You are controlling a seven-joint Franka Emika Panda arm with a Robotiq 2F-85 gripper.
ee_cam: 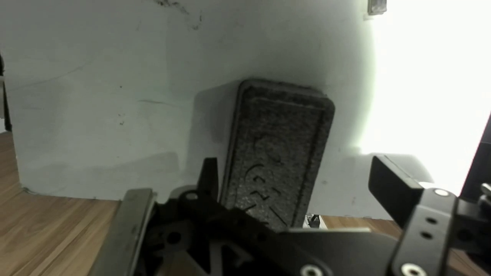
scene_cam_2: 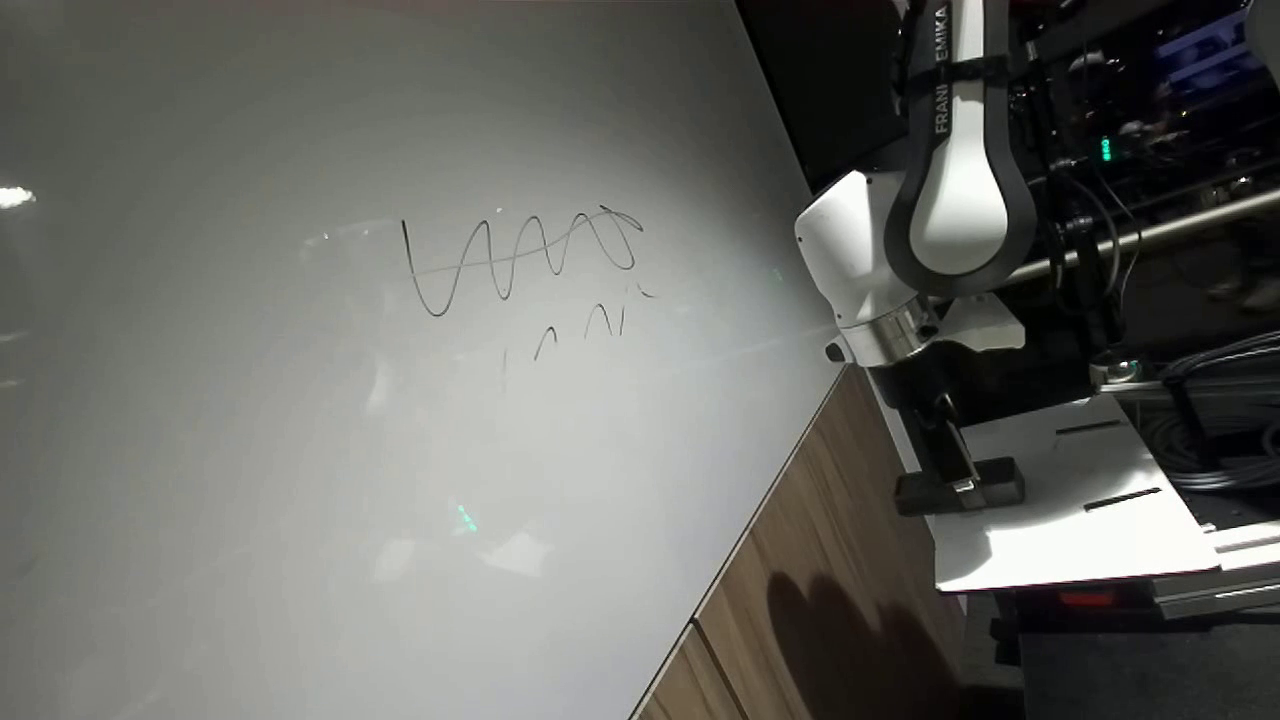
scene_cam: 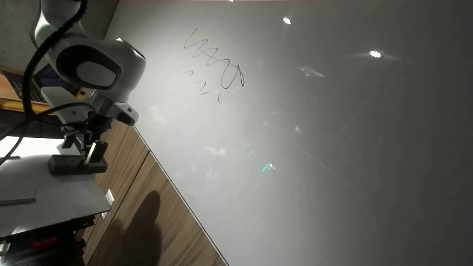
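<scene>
My gripper (ee_cam: 294,163) stands open in the wrist view, with a dark grey block (ee_cam: 284,126) like an eraser reaching into the gap between its fingers. The left finger (ee_cam: 209,174) is close beside the block's left edge; a wide gap parts the right finger (ee_cam: 393,186) from the other edge. Whether any finger touches the block I cannot tell. Short dark marks show on the block's face, and its near end is hidden by the gripper. In both exterior views the block (scene_cam: 61,164) (scene_cam_2: 1000,482) lies on a pale panel (scene_cam: 66,195) (scene_cam_2: 1080,540), with a finger in front of it.
A large whiteboard (scene_cam: 314,122) (scene_cam_2: 300,430) bears black scribbles (scene_cam: 212,55) (scene_cam_2: 510,260). Wood-grain panels (scene_cam: 129,159) (scene_cam_2: 850,500) border it. Dark strips (scene_cam_2: 1122,499) sit on the pale panel. A laptop (scene_cam: 22,87) and coiled cables (scene_cam_2: 1215,440) are near the arm.
</scene>
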